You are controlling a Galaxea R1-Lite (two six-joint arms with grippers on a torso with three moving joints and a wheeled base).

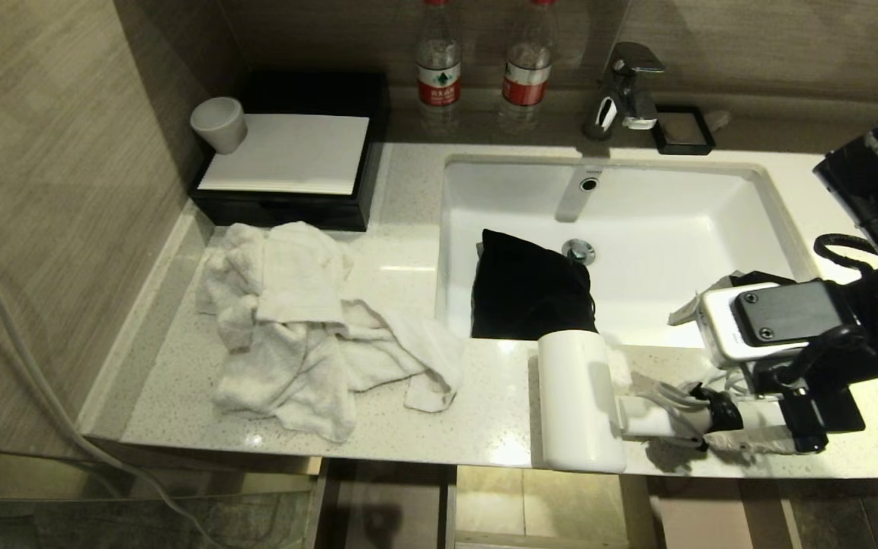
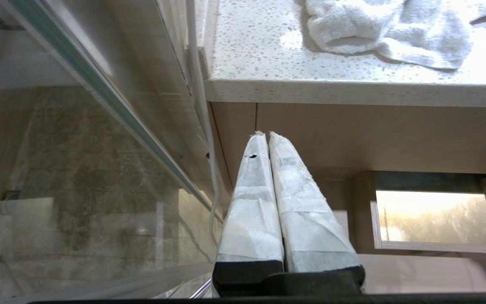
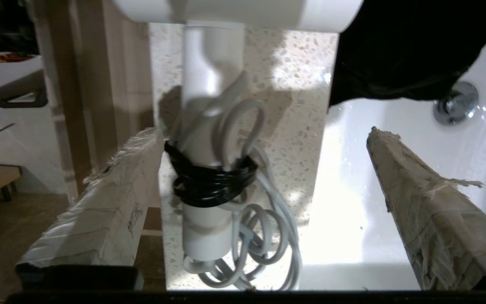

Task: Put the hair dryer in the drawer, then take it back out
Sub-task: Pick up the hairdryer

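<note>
The white hair dryer (image 1: 580,400) lies on the speckled counter at its front edge, barrel end over the edge. Its slim handle (image 3: 211,63) points right, with the white cord coiled and bound by a black tie (image 3: 209,181). My right gripper (image 1: 721,374) is open at the handle's end. In the right wrist view (image 3: 264,131), one taped finger (image 3: 112,198) sits close beside the tied handle and the other (image 3: 428,202) stands far off over the sink. A narrow beige front, likely the drawer (image 2: 373,135), runs under the counter edge. I cannot tell how far out it is.
A black pouch (image 1: 527,290) lies in the white sink (image 1: 713,221) just behind the dryer. Crumpled white towels (image 1: 309,328) cover the counter's left part. A black tray with a cup (image 1: 218,126), two bottles (image 1: 439,61) and the tap (image 1: 626,91) stand at the back. My left gripper (image 2: 264,134) is parked low beside a glass panel (image 2: 78,169).
</note>
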